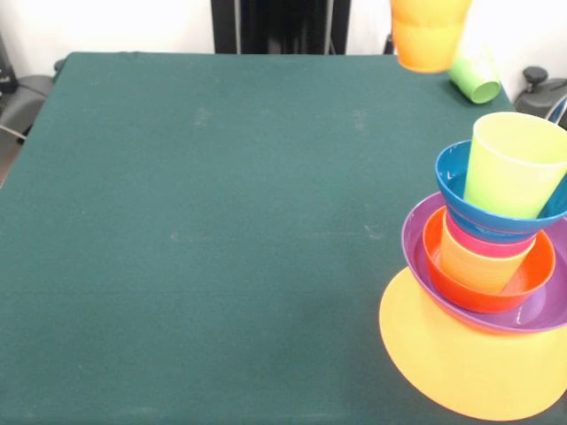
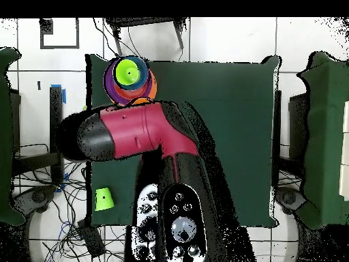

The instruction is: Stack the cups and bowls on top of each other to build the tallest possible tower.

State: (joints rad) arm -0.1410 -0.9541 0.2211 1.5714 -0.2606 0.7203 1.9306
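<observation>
An orange cup [image 1: 429, 34] hangs in the air at the top edge of the front view, its upper part cut off by the frame. Whatever carries it is out of sight there, so the gripper itself can't be made out, nor how wide it is spread. From overhead, the red and black arm [image 2: 133, 133] sweeps across the table and covers that whole spot.

Just behind and to the right of the hanging cup, a green cup [image 1: 476, 78] lies tipped on its side near the table's far corner, its base facing the camera. Overhead it shows as a small green shape [image 2: 103, 198] at the table's edge.

The tower [image 1: 487, 266] stands at the right side of the green table [image 1: 221, 221], partly cut off by the picture's right edge. From the bottom: a wide orange-yellow bowl [image 1: 443, 354], a purple bowl [image 1: 421, 239], a red-orange bowl [image 1: 461, 288], then an orange-yellow cup [image 1: 474, 266] with a pink-red rim [image 1: 483, 243] above it, a blue bowl [image 1: 461, 190], and a lime green cup [image 1: 509, 164] leaning on top. Overhead, the tower [image 2: 129, 78] shows as nested rings, its near side hidden under the arm.
</observation>
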